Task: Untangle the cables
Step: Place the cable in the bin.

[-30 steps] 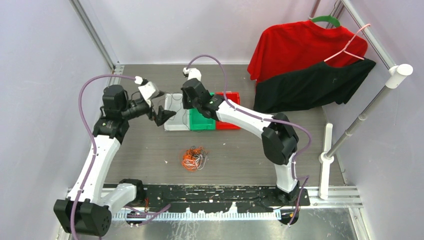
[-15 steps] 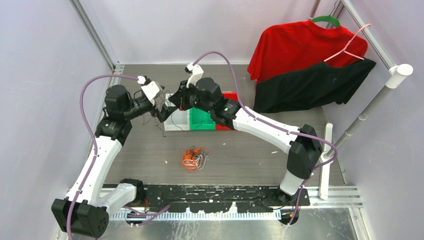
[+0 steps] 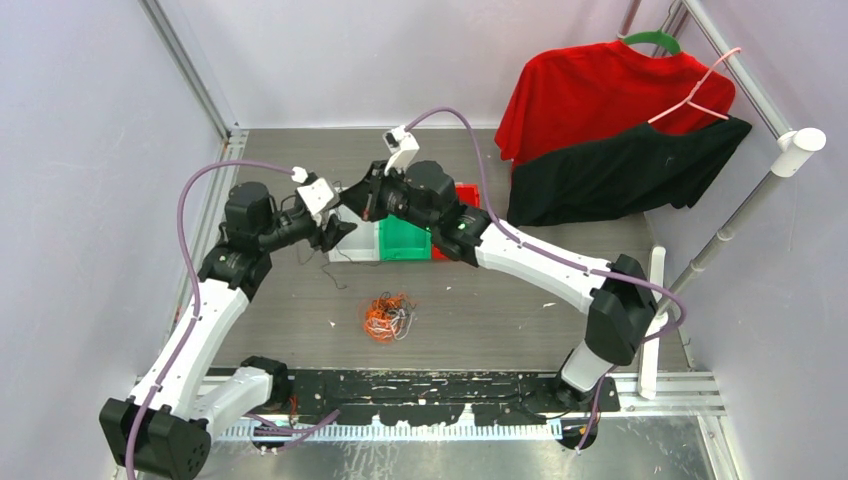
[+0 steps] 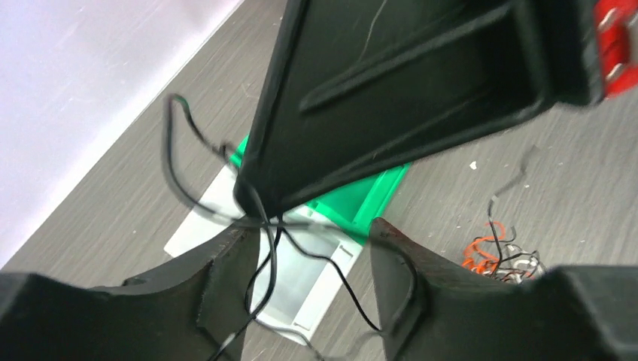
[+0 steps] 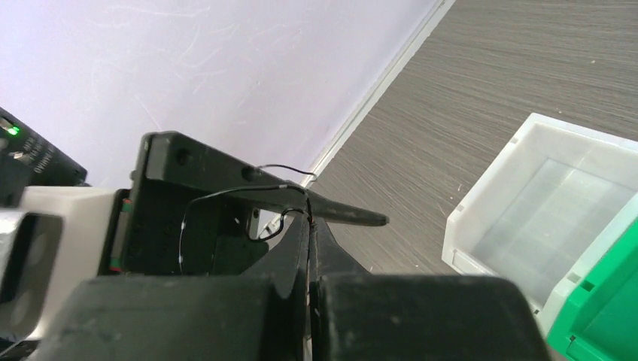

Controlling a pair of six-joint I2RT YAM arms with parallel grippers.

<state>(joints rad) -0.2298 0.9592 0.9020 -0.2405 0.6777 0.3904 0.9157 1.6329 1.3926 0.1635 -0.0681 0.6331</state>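
Observation:
A tangle of orange, black and white cables lies on the grey table, also low at the right of the left wrist view. One thin black cable is lifted clear of it. My right gripper is shut on this black cable, its tips pressed together. My left gripper stands right below the right gripper's tip, jaws apart, with strands of the black cable running through the gap. In the top view both grippers meet over the white bin: left, right.
A white bin, a green bin and a red bin stand in a row behind the tangle. A red shirt and a black shirt hang at the back right. A white rack post stands right.
My right arm has swung left with the black cable until it meets the left gripper. The left gripper has barely moved and its jaws have narrowed around the cable.

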